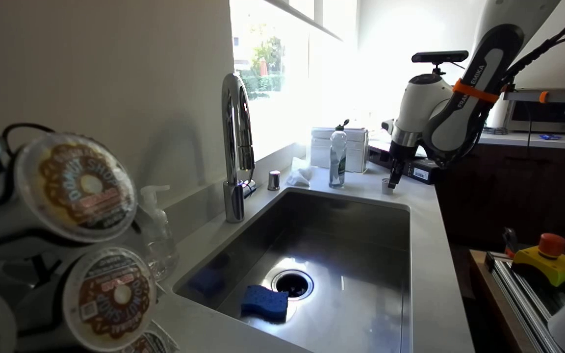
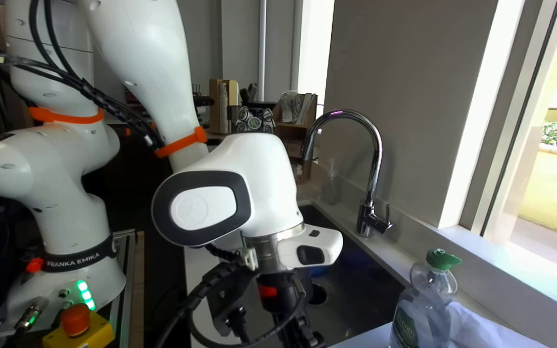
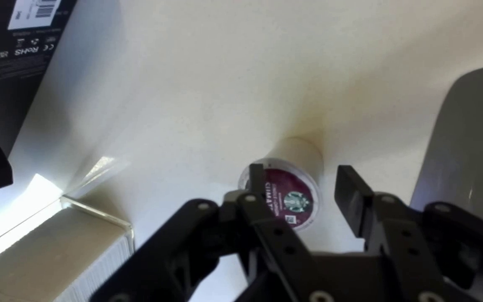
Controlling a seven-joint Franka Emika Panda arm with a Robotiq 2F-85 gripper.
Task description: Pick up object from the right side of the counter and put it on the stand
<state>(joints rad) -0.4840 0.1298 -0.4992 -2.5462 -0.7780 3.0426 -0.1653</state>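
Hand (image 3: pixel 301 179) points down, spread, near coffee pod (image 3: pixel 292 193).

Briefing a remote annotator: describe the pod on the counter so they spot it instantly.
In an exterior view, find the steel sink, then the pale counter past its far edge. By the open claw stands a small white coffee pod. Unlike the clear bottle and black box nearby, it has a round maroon lid with a green emblem.

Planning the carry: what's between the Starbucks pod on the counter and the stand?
In an exterior view, the sink, a blue sponge in it, lies between pod and stand; the tap stands beside the sink.
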